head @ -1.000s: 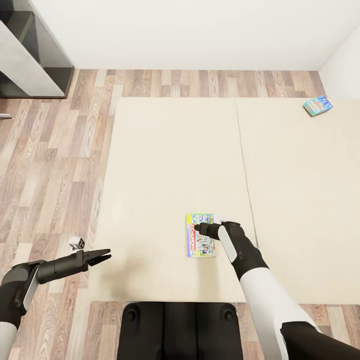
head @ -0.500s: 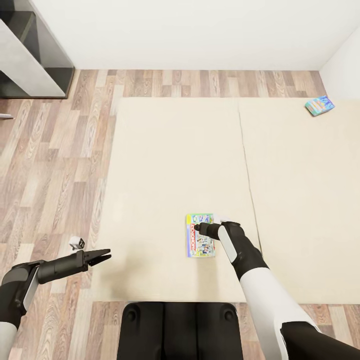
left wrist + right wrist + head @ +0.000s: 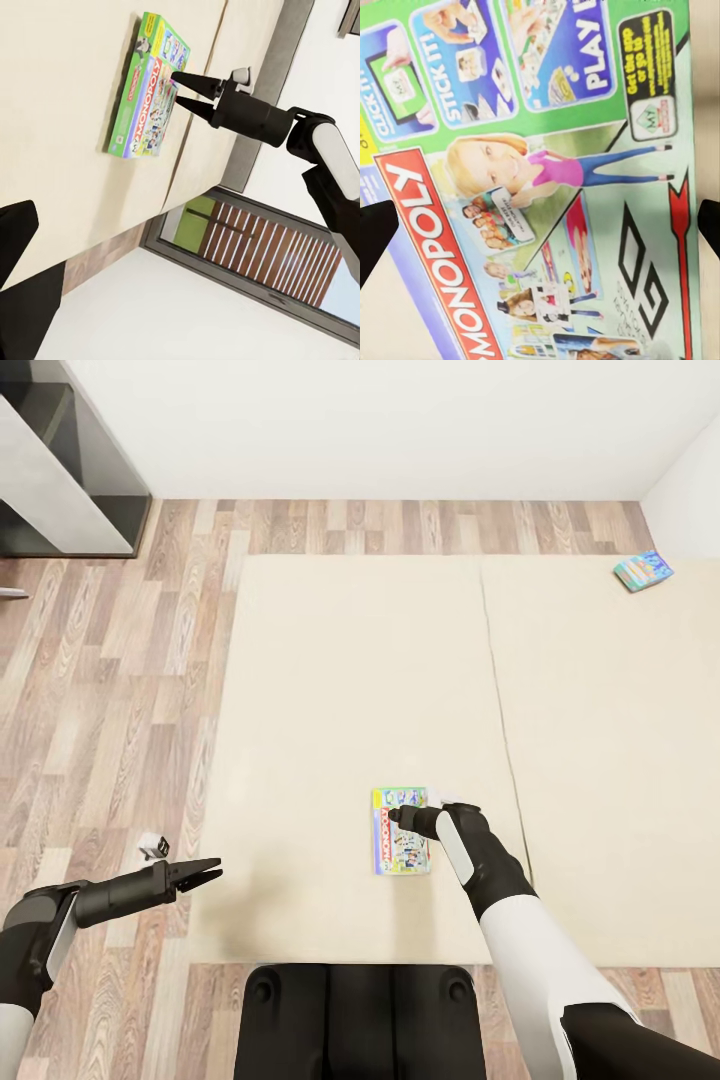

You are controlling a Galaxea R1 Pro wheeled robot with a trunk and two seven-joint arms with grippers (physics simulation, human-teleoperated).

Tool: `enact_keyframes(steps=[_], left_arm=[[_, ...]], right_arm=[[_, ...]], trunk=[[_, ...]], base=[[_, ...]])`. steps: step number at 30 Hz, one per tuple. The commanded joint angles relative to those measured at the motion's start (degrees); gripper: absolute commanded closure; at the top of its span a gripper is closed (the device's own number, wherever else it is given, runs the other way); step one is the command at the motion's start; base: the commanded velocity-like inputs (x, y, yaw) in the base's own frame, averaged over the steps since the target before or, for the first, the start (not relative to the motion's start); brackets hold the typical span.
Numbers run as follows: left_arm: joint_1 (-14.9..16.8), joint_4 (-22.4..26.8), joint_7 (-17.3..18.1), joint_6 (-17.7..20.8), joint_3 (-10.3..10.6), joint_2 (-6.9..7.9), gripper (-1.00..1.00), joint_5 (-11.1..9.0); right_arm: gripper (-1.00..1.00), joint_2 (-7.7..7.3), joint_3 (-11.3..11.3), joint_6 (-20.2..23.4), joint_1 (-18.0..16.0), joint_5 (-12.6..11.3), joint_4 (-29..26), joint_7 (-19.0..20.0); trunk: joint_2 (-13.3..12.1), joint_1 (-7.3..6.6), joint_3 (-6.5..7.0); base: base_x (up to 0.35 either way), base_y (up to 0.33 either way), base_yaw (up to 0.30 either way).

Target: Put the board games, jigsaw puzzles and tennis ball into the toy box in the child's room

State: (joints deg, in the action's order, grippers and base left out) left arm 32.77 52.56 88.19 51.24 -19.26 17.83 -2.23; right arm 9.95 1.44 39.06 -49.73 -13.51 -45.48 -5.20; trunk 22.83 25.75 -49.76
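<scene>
While flat on the cream bed (image 3: 330,690), the glossy board game (image 3: 400,831) lies rectangular.

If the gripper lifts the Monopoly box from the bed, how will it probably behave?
The Monopoly box looks flat and straight-edged, so it is probably stiff, not floppy. Its printed face seems glossy, so the fingers may slip. It lies flat on the soft bed, so getting a finger under an edge could be awkward.

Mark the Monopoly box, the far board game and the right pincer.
Monopoly box (image 3: 398,844), head view: middle of the printed lid, near edge of the bed.
Far board game (image 3: 642,570), head view: centre of its top face, far right of the mattress.
Right pincer (image 3: 178,90), left wrist view: midway between the fingertips, over the box.
</scene>
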Motion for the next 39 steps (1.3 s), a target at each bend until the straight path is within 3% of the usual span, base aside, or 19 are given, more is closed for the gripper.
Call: enact_keyframes(steps=[1,39], left_arm=[[0.01,0.00,0.23,0.61,0.01,0.01,-1.00,0.02],[0.01,0.00,0.23,0.61,0.01,0.01,-1.00,-0.05]], right_arm=[[-1.00,0.05,0.12,0.22,-0.01,-0.64,-0.09,-0.51],[-1.00,0.05,0.14,0.22,-0.01,-0.64,-0.13,-0.51]], trunk=[[0.09,0.03,-0.06],[0.09,0.03,-0.06]], base=[[0.000,0.031,0.000],[-0.017,0.028,0.000]])
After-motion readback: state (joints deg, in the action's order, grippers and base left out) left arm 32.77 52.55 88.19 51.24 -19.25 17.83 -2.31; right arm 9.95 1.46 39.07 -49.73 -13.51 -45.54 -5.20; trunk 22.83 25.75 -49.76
